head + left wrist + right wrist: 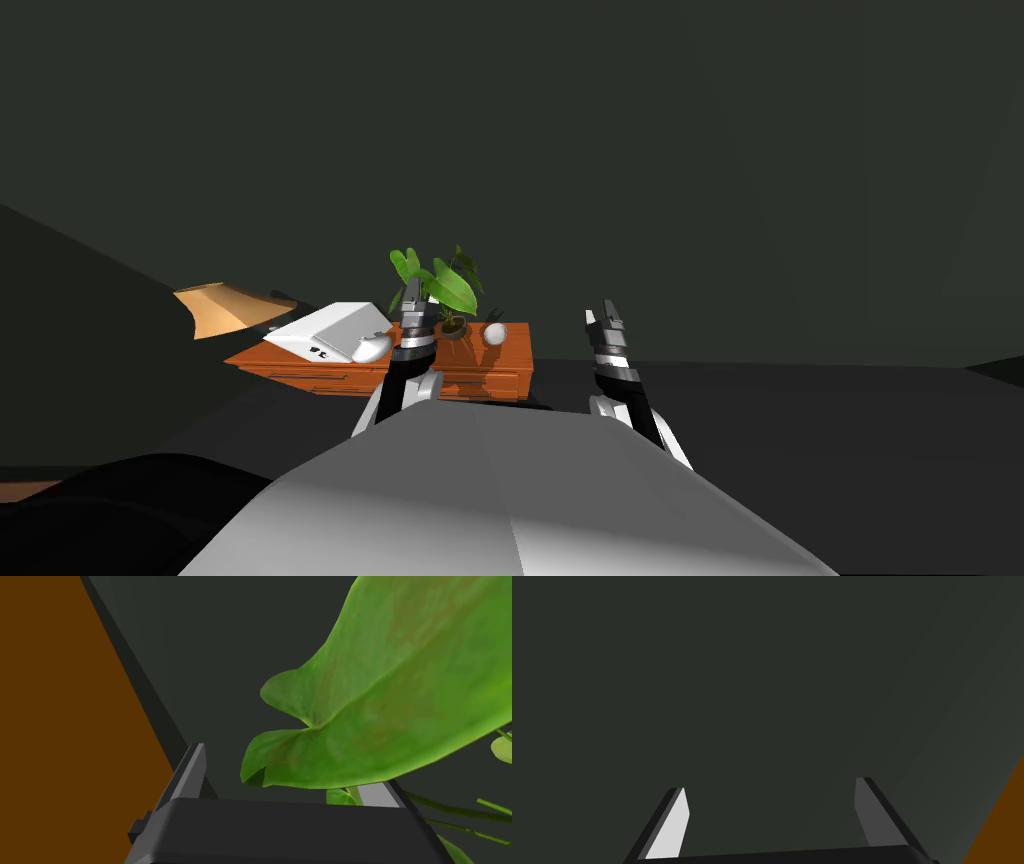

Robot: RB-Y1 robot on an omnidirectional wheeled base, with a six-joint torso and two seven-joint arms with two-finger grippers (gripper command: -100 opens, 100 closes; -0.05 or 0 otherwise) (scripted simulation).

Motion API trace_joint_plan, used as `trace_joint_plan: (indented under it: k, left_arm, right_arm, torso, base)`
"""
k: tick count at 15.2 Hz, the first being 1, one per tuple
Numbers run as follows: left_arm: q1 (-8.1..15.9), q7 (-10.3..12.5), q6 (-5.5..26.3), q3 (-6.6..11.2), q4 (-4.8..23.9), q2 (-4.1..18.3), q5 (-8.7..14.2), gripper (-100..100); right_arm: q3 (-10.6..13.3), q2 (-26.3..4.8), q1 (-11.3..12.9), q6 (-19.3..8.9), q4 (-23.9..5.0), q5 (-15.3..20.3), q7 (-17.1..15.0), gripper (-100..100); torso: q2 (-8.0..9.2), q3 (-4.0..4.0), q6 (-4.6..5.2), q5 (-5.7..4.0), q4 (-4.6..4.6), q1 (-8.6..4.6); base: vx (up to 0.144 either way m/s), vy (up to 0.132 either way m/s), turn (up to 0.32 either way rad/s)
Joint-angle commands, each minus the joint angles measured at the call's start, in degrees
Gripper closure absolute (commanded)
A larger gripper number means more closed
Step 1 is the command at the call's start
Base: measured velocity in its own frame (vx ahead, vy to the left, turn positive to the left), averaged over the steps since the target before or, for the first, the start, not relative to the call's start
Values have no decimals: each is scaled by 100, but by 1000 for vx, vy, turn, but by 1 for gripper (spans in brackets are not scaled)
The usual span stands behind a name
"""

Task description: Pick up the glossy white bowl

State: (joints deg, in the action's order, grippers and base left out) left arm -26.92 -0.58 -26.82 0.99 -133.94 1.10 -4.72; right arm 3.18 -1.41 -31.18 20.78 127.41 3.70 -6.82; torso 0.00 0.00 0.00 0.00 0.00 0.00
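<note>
**Head view.** An orange-brown wooden bench (480, 378) with drawer fronts stands against a dark grey wall. A potted plant (440, 285) with broad green leaves rises from its top.
- The white bowl (495, 333) rests on the bench top just beside the plant's pot, on the robot's right of it. It reads as a small rounded shape, apart from both grippers, and its opening cannot be made out.
- A slanted white box (325, 335) lies on the other side of the plant, with a white rounded thing (372, 347) touching its near corner.
- A tan lampshade (225, 308) stands past the box, farther from the plant.
- The left gripper (412, 290) is raised in front of the plant, pointing upward.
- The right gripper (605, 312) is raised well to the right of the plant, past the bench's end, and also points upward.

**Left wrist view.** The left gripper (287, 768) has its fingers (192, 771) spread wide, holding nothing. A large leaf (390, 701) of the plant hangs just beyond them and covers most of one finger.

**Right wrist view.** The right gripper (772, 783) has its fingers (672, 826) standing apart, with nothing between them.
</note>
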Motion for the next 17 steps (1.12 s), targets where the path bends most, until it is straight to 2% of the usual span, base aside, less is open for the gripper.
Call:
trace_joint_plan:
  k: [1,2,5,6,8,9,10,11,12,13,14,15,16,17]
  left_arm:
    - [48,-4,105,-1,145,271,78,-100]
    - [48,-4,105,-1,145,271,78,-100]
    - [166,-13,361,-3,491,628,269,-100]
    - [166,-13,361,-3,501,628,269,-100]
    - [279,-22,604,-4,815,862,451,-100]
    - [279,-22,604,-4,839,862,451,-100]
    - [345,-27,744,-5,1035,977,555,-100]
    - [345,-27,744,-5,1035,977,555,-100]
    - [416,-33,896,-5,1219,1091,669,-100]
    - [416,-33,896,-5,1247,1091,669,-100]
    - [492,-39,1058,-6,1450,1203,790,-100]
    - [492,-39,1058,-6,1473,1203,790,-100]
    - [573,-45,1230,-6,1651,1314,919,-100]
    - [573,-45,1230,-6,1714,1314,919,-100]
  right_arm:
    - [0,0,0,0,0,0,0,0]
    - [0,0,1,0,0,0,0,0]
    - [0,0,1,0,0,0,0,0]
    - [0,0,2,0,0,0,0,0]
    - [0,0,1,0,0,0,0,0]
    - [0,0,2,0,0,0,0,0]
    - [0,0,1,0,0,0,0,0]
    - [0,0,1,0,0,0,0,0]
    - [0,0,1,0,0,0,0,0]
    - [0,0,1,0,0,0,0,0]
    - [0,0,1,0,0,0,0,0]
    - [0,0,1,0,0,0,0,0]
    - [0,0,1,0,0,0,0,0]
    - [0,0,2,0,0,0,0,0]
  torso:
    - [0,0,0,0,0,0]
    - [4,2,2,0,0,3]
    - [13,7,3,3,2,13]
    - [15,8,4,4,2,16]
    - [15,8,3,4,3,16]
    - [16,8,5,4,3,17]
    - [15,9,2,4,3,18]
    - [16,9,3,4,3,18]
    - [14,8,2,4,3,18]
    - [12,7,4,4,2,18]
    - [11,6,2,4,2,17]
    - [11,6,3,4,2,18]
    - [12,7,2,4,2,17]
    - [14,7,5,4,2,16]
  base:
    - [-18,6,-94]
    - [-29,13,-119]
    - [-38,28,-169]
    - [-38,34,-145]
    - [-42,30,-189]
    - [-41,35,-184]
    - [-39,33,-206]
    - [-33,32,-139]
    - [-32,33,-182]
    - [-30,31,-179]
    - [-33,26,-184]
    - [-36,26,-160]
    - [-49,29,-237]
    - [-45,27,-217]
